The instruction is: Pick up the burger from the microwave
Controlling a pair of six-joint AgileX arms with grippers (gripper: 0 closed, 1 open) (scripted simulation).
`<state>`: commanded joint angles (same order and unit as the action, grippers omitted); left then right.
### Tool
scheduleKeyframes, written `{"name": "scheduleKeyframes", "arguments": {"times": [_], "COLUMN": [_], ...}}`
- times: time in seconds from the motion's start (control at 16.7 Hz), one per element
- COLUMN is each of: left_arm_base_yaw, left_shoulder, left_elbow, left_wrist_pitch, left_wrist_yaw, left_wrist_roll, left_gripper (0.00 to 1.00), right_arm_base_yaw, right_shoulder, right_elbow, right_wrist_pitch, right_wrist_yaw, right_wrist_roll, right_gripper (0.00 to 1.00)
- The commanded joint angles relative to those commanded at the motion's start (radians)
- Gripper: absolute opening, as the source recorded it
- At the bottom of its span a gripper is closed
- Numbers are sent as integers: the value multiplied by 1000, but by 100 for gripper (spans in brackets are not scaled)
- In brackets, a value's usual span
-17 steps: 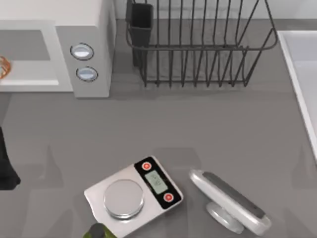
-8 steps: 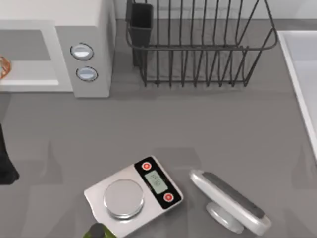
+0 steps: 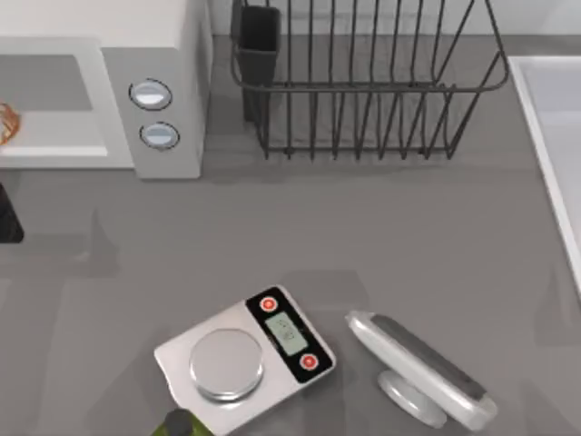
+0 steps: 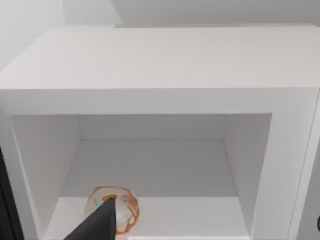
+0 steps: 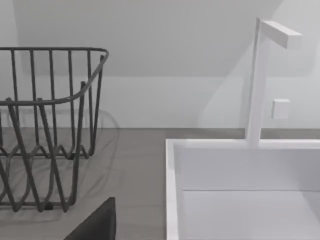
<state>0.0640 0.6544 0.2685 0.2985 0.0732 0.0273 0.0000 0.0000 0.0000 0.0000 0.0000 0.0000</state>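
The microwave (image 3: 100,86) stands at the far left of the table, its door side open toward the near edge, the grey panel with two round dials (image 3: 151,94) on its right. Inside the cavity, at the left, sits the burger (image 3: 7,123), a small orange-brown thing with a paler rim; from above just a sliver of it shows at the table's left edge. In the left wrist view the burger (image 4: 117,212) lies on the cavity floor near the front left corner, partly covered by a dark fingertip (image 4: 97,225) of the left gripper. A dark piece of the left arm (image 3: 7,216) shows at the far left of the table, just in front of the microwave's opening. Whether that gripper is released or clenched I cannot tell.

To the right of the microwave stands a black wire dish rack (image 3: 363,82), with a white sink (image 3: 554,136) at the far right. Nearer, a silver scale (image 3: 243,357) with red buttons lies beside a white tilted device (image 3: 418,368) on a round foot.

The right wrist view looks across the rack (image 5: 45,130) and the sink (image 5: 240,190), with a dark fingertip (image 5: 97,225) low in the frame.
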Motion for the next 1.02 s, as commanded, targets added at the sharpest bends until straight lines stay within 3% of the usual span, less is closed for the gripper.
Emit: {"name": "scheduleKeyframes", "arguments": {"times": [0.72, 1.02], "left_arm_base_yaw": [119, 158], "left_shoulder": [1201, 1599], "left_elbow": [487, 647], "left_wrist_pitch": [538, 713], "left_wrist_yaw": [132, 175], "left_wrist_roll": [52, 69], "left_gripper": [100, 100], "right_arm_base_yaw": [0, 0], "right_shoulder": [0, 0], "right_elbow": [0, 0], "right_wrist_pitch": [0, 0], "right_wrist_yaw": [0, 0], "right_wrist_roll": [0, 0], "right_gripper": [100, 100]}}
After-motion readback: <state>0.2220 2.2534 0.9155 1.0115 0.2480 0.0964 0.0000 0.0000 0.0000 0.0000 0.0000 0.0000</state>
